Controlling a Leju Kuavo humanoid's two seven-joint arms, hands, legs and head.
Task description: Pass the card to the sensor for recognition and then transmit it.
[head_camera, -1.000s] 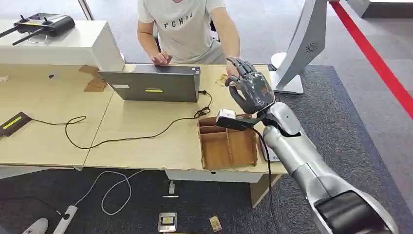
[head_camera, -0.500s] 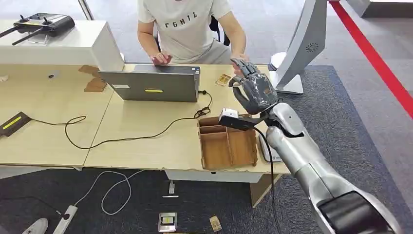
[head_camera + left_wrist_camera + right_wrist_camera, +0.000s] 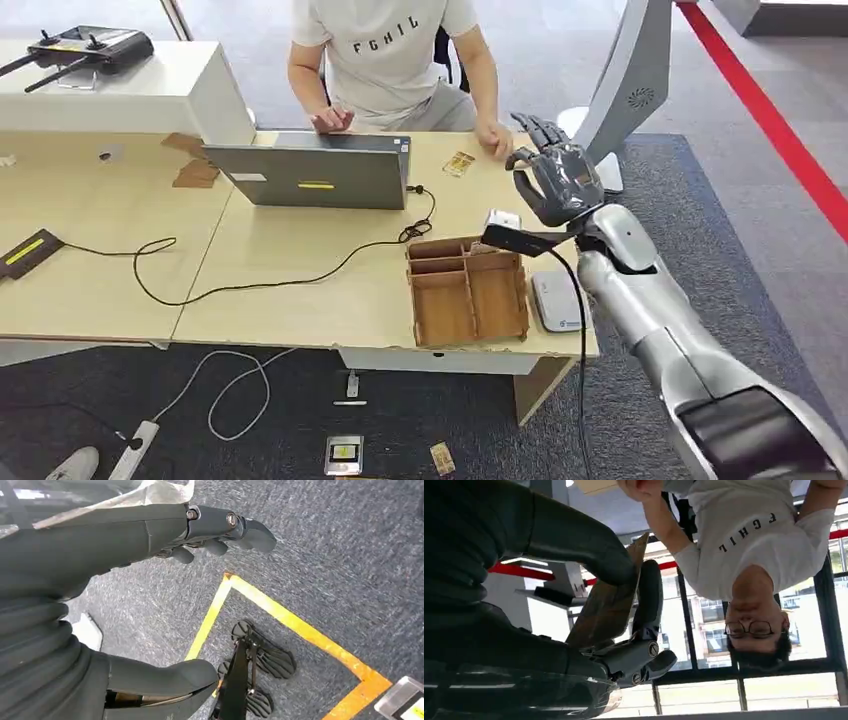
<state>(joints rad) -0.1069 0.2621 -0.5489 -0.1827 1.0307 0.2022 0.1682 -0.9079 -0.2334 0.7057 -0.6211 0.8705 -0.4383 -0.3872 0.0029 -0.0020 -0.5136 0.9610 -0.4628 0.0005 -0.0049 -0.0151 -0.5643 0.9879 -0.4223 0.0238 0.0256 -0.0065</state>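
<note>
1. Over to the right goes my right hand (image 3: 556,183) since a second ago, off the wooden tray (image 3: 467,296) and out past the table's (image 3: 300,300) right edge, and the grey sensor pad (image 3: 557,300) that my arm was covering is now in plain sight.
2. Closest to me, my left hand (image 3: 75,550) hangs over dark carpet with a yellow line (image 3: 280,615) on it, thumb and fingers apart, nothing in it.
3. On the near right corner of the table sits the tray, with the sensor pad just beside it on the right.
4. Above and beyond the pad, my right hand is raised, fingers pointing up and away. The wrist camera shows it pinching the card (image 3: 609,600), a thin brown one, between thumb and fingers.
5. A black cable (image 3: 270,283) snakes across the tabletop to the left of the tray.
6. Further back, a grey laptop (image 3: 312,175) stands open with its back to me, and a small card (image 3: 459,163) lies on the table to its right.
7. At the far edge, a person in a pale T-shirt (image 3: 390,50) has one hand (image 3: 330,120) behind the laptop and the other hand (image 3: 493,138) resting near my raised fingers, not touching them.
</note>
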